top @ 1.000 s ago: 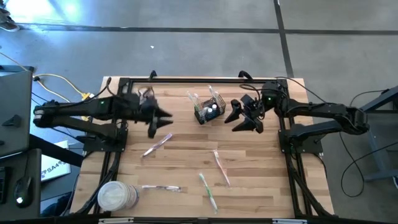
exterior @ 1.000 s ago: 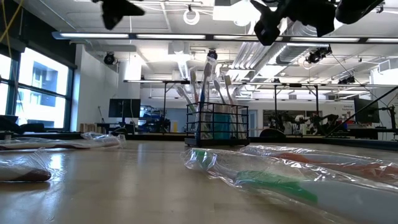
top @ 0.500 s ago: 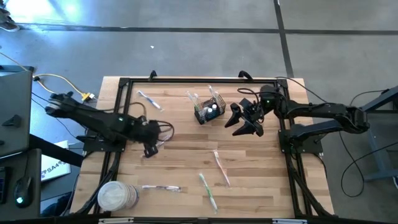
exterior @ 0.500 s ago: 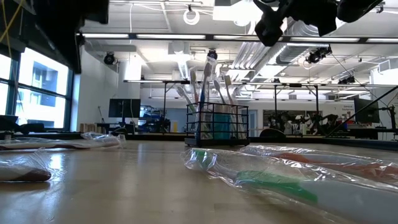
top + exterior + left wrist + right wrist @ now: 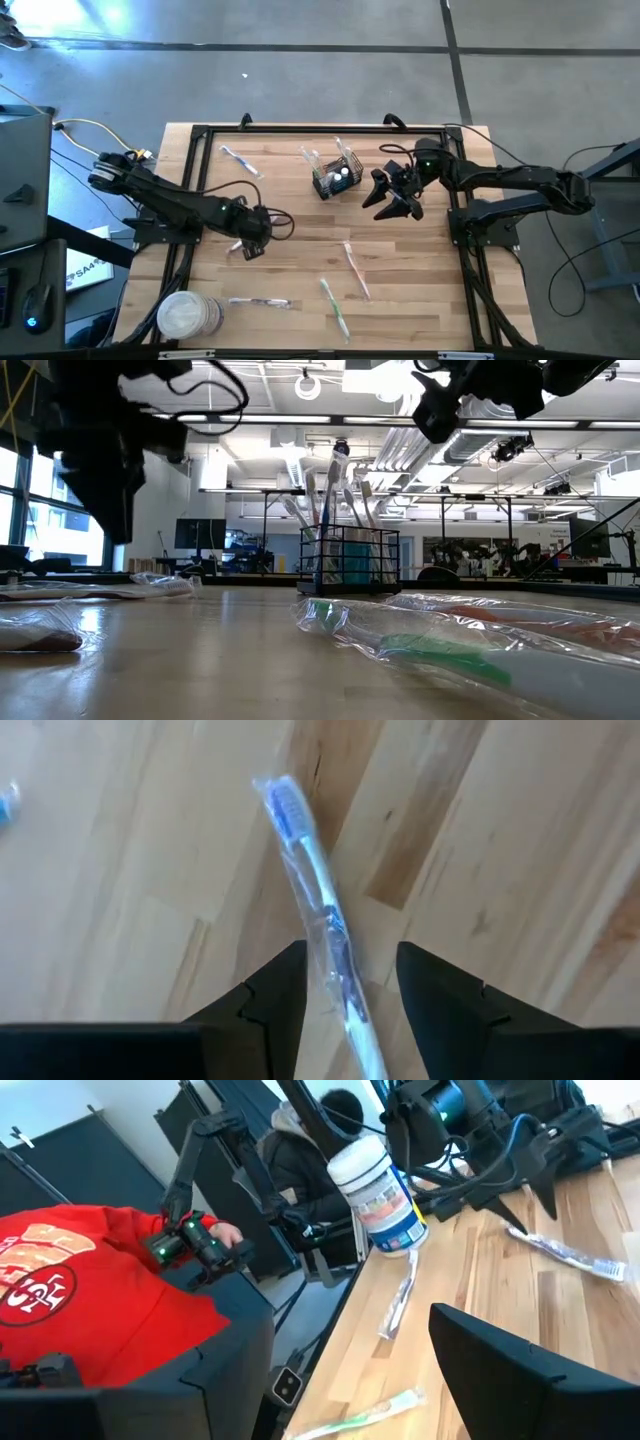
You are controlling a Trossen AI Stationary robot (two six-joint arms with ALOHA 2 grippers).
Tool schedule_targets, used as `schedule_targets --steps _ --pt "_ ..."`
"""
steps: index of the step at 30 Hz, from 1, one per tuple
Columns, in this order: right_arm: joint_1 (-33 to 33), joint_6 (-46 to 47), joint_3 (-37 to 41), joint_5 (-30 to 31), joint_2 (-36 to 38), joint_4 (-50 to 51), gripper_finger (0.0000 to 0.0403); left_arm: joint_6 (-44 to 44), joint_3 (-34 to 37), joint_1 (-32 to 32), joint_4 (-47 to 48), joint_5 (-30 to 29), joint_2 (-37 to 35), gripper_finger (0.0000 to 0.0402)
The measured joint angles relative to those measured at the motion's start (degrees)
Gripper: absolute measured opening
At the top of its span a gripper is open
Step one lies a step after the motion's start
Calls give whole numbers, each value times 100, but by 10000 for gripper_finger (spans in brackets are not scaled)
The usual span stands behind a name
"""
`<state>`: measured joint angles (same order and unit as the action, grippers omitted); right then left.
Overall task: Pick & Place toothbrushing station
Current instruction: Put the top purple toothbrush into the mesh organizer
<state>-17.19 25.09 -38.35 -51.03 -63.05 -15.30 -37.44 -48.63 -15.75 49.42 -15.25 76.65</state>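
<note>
Left claw [image 5: 350, 982], spread, straddles one of five loose wrapped toothbrushes [image 5: 318, 915].

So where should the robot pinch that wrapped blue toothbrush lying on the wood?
Probably mid-handle, coming straight down from above. The wrapped blue toothbrush lies flat on the table, long and thin, so the fingers should close across its narrow width. The left pincer already hangs open with the handle running between its fingers.

Black wire-mesh basket [image 5: 336, 177]; blue-bristled wrapped toothbrush [image 5: 318, 920]; pale wood table [image 5: 420, 290]
</note>
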Motion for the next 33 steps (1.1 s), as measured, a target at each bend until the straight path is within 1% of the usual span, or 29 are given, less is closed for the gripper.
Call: schedule_targets --steps 6,12,19,23,26,28,30,31,33 --pt "0 -83 0 -7 0 176 261 -186 649 2 -951 377 -19 155" --pt "0 -101 0 2 0 184 261 -360 1132 125 -1739 457 -23 155" --pt "0 -130 0 4 0 184 261 -674 1421 663 -1883 624 40 154" --pt "0 -119 0 4 0 185 261 -521 1487 947 -2100 1099 130 148" --pt "0 -57 0 -7 0 184 261 -286 1491 1008 -2288 1303 161 115" --pt "0 48 0 2 0 184 261 -149 1489 1022 -2467 1353 175 78" --pt "0 153 0 1 0 184 261 -43 1495 1019 -2546 1375 179 31" --pt "0 212 0 4 0 182 261 3 1501 1019 -2589 1406 181 16" --pt "0 322 0 4 0 182 261 17 1502 1014 -2646 1477 186 10"
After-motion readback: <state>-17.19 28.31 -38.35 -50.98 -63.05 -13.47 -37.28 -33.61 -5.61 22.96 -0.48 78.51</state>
